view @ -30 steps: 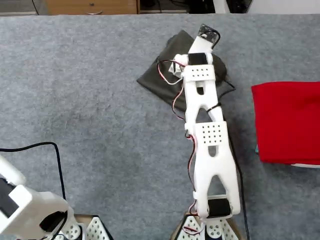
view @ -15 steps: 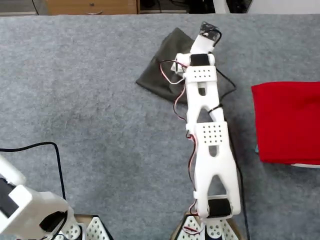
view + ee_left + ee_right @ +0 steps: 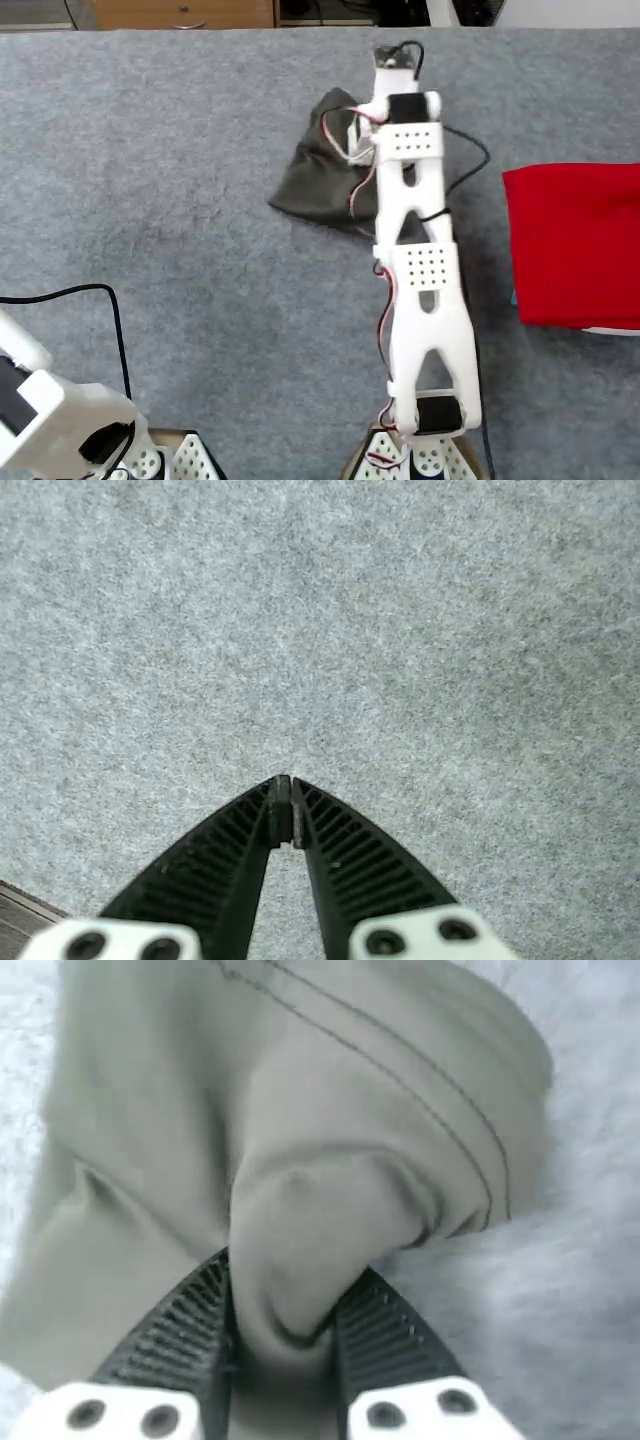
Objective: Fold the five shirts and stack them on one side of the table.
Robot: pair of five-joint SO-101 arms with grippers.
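- Right end effector (image 3: 293, 1270): closed onto a bunched fold of the olive shirt (image 3: 300, 1110). The cloth is pinched between both ribbed fingers (image 3: 195, 1320). The rest of the garment is spread, crumpled, beyond the tips and off to one side on the grey desk (image 3: 170, 190).
- Left end effector (image 3: 283, 788): tips pressed together, nothing held. Bare desk surface is seen beneath and beyond it.
- Red shirt (image 3: 575, 240): folded and laid flat at the desk's edge, well apart from the right end effector and to its right. A pale strip (image 3: 605, 331) is seen under its near edge.
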